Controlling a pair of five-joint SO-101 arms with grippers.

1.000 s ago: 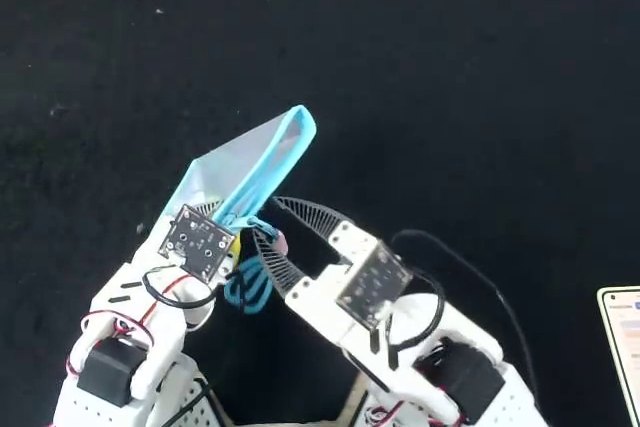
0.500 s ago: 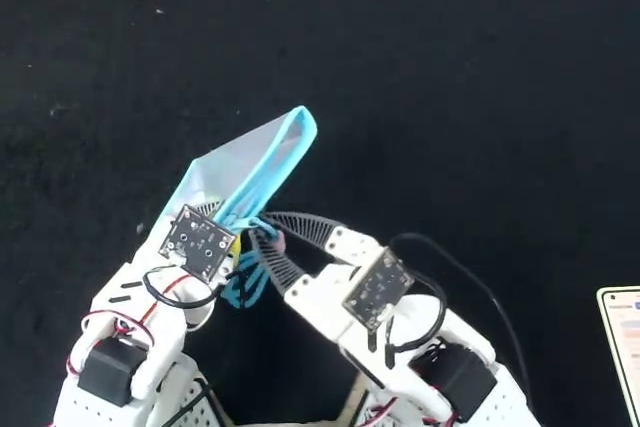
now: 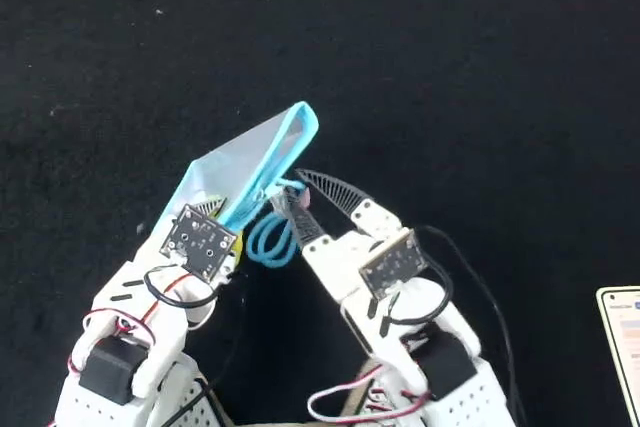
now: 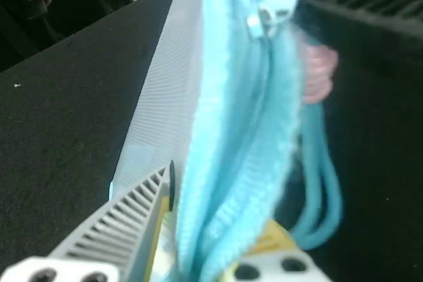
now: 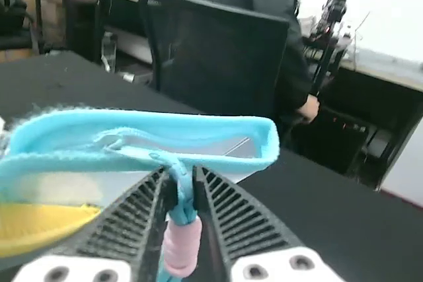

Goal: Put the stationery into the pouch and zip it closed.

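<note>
Right gripper [image 5: 180,175]: pinched shut on the blue zip-pull cord [image 5: 177,196], just above its pink bead [image 5: 180,246], at the pouch's zipper edge.
Left gripper [image 3: 225,222]: clamped on the near end of the pouch [image 3: 245,157].
Pouch: translucent with light blue trim, held tilted up off the black table [image 3: 450,97] between both arms.
Yellow: the left gripper's own finger showed outside the pouch wall.
Cord loop: hung between the two grippers.
Table edge: a phone lay well apart.
</note>
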